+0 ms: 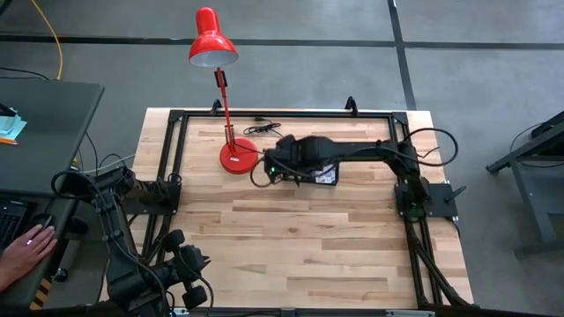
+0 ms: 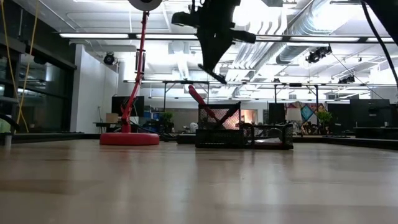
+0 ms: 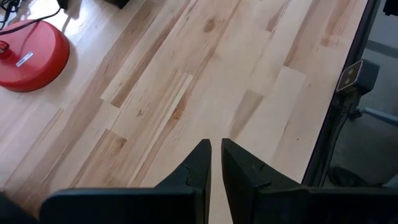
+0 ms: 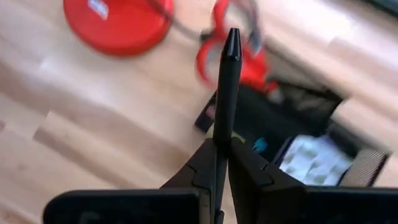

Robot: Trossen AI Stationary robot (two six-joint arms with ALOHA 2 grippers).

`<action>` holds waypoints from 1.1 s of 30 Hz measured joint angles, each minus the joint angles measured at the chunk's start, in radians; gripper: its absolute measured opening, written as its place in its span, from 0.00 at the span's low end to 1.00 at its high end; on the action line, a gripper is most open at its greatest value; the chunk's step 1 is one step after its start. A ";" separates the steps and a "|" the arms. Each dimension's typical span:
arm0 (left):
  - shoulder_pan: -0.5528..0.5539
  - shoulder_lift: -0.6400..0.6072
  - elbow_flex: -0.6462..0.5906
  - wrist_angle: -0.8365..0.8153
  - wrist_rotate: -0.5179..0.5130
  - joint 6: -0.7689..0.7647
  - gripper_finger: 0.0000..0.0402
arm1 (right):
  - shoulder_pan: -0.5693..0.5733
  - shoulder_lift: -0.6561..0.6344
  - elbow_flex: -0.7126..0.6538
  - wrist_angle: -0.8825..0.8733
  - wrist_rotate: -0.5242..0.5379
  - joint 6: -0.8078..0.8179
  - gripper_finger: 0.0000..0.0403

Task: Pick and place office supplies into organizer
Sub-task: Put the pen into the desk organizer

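Above the far side of the desk [image 1: 308, 246], the right pincer [image 4: 221, 146] hangs over the black organizer [image 2: 244, 135], clenched on a thin dark pen [image 4: 226, 87] that sticks out forward between its fingers. Seen from the low camera, the pen [image 2: 213, 73] slants down out of the pincer [image 2: 208, 62], clear of the tray below. Red-handled scissors [image 4: 230, 53] stand tilted in the organizer's end compartment nearest the lamp, handles up; they show as a red slant in the low view too [image 2: 202, 102]. A pale square pad [image 4: 311, 158] lies in another compartment of the organizer [image 4: 273, 118]. Just beside the tray sits the red lamp base [image 1: 238, 157], with its stem rising to the shade.

At the desk's near left corner, the left pincer [image 3: 216, 152] waits above bare wood, its fingers nearly together with only a thin slit between them and nothing held.
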 joint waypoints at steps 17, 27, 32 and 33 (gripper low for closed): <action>-0.028 -0.029 0.000 0.000 -0.027 -0.063 0.06 | -0.133 -0.003 0.026 0.044 0.057 -0.181 0.04; -0.027 -0.029 0.000 0.000 -0.005 -0.089 0.06 | -0.156 -0.003 0.026 0.104 0.221 -0.297 0.04; -0.026 -0.029 0.000 0.000 -0.005 -0.097 0.06 | -0.163 -0.004 0.026 0.106 0.247 -0.305 0.04; -0.026 -0.029 0.000 0.000 -0.005 -0.097 0.06 | -0.163 -0.004 0.026 0.110 0.246 -0.309 0.04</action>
